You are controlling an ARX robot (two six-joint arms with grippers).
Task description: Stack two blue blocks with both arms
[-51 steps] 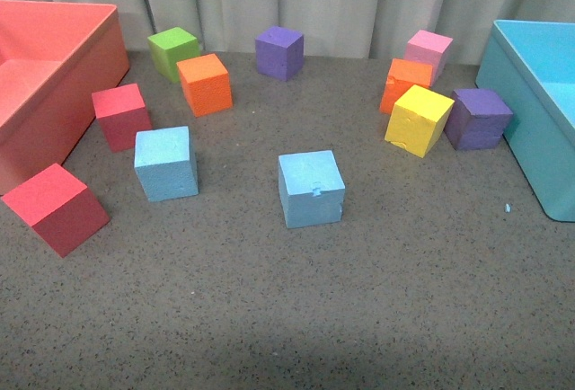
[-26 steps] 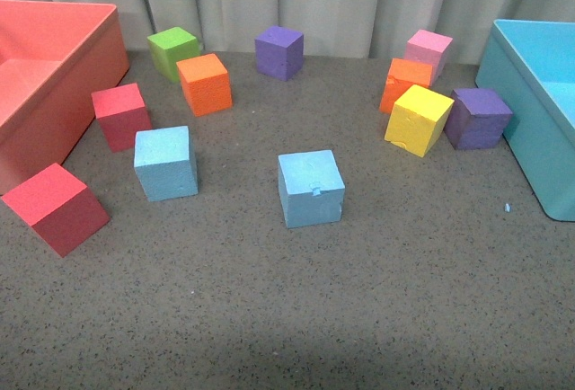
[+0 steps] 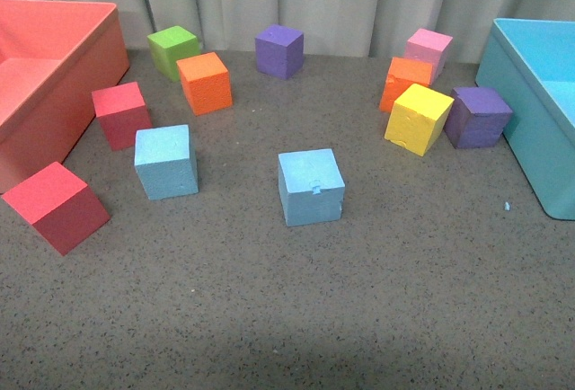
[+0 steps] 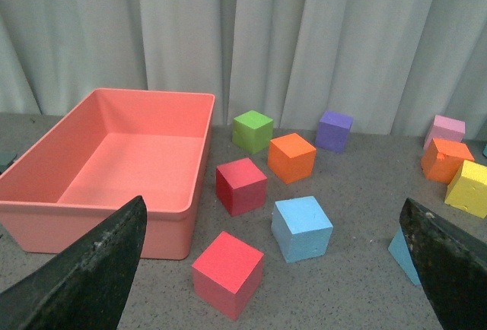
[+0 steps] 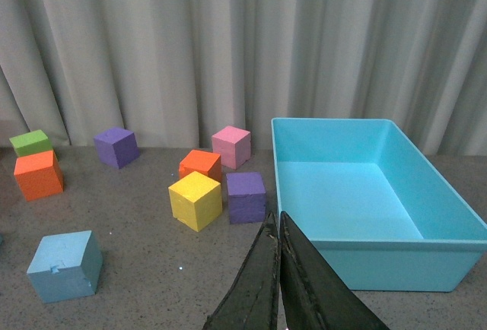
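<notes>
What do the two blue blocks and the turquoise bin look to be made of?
Left blue block and nicked blue block: probably foam, matte, grainy faces; the nick looks torn, not chipped. Turquoise bin: likely moulded plastic, smooth walls, faint sheen, rounded rim.

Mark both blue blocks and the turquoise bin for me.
nicked blue block (image 3: 310,174), front view, top face.
other blue block (image 3: 163,146), front view, top face.
turquoise bin (image 3: 521,120), front view, outer side wall.
</notes>
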